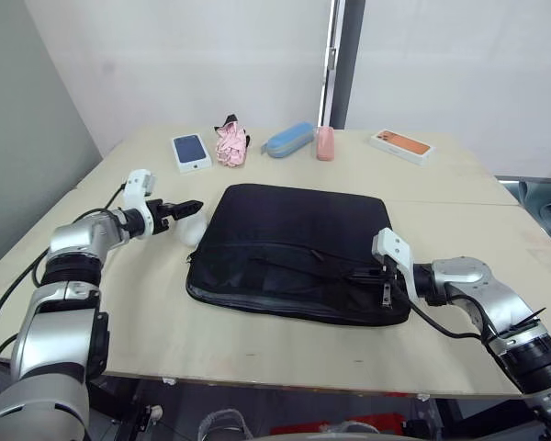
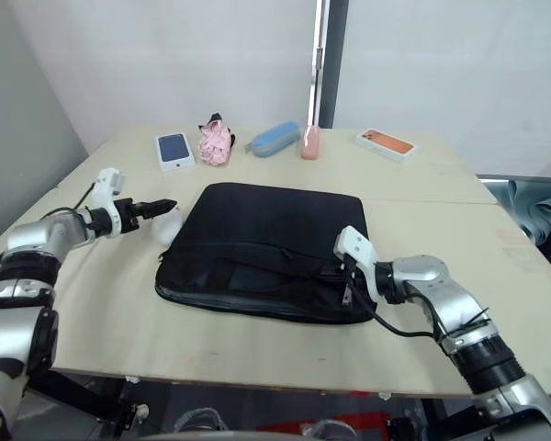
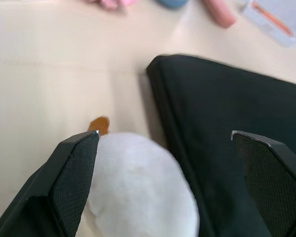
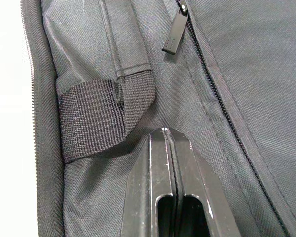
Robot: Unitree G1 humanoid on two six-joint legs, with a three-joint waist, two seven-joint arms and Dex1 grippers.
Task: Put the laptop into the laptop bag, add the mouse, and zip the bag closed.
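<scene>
The white mouse is straddled by the left gripper (image 3: 165, 148) with its fingers spread, just beside the laptop bag (image 1: 294, 248), while the right gripper (image 4: 170, 148) is pressed shut against the bag's front.

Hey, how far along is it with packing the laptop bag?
The laptop bag lies flat on the table; whether the laptop is inside cannot be seen. In hand: the open left hand straddles the white rounded mouse beside the bag, ungripped. The shut right hand rests on the bag near the zip pull. Left: mouse in, zip closed.
</scene>
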